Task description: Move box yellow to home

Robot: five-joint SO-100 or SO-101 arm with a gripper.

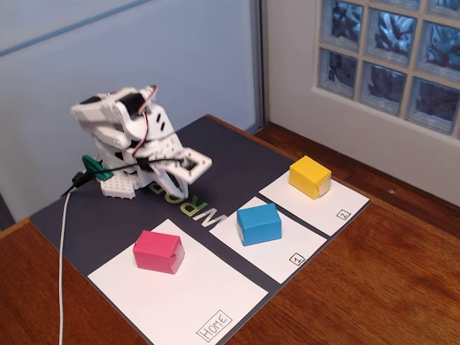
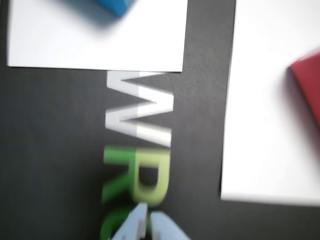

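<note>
The yellow box [image 1: 310, 176] stands on the small white sheet marked "2" [image 1: 343, 205] at the right of the dark mat in the fixed view; it is out of the wrist view. The large white HOME sheet [image 1: 208, 295] lies at the front left with a pink block [image 1: 158, 251] on it. It also shows in the wrist view [image 2: 270, 125], with the pink block [image 2: 307, 85] at the right edge. My gripper [image 1: 177, 190] is folded down over the mat's lettering, far left of the yellow box. In the wrist view the gripper [image 2: 149, 222] is empty, its jaws together.
A blue block [image 1: 259, 223] sits on the sheet marked "1" [image 1: 291, 251] between the two other sheets; its corner [image 2: 116, 5] shows in the wrist view. The dark mat [image 1: 108, 223] lies on a wooden table [image 1: 388, 287]. A white cable [image 1: 62, 273] runs along the left.
</note>
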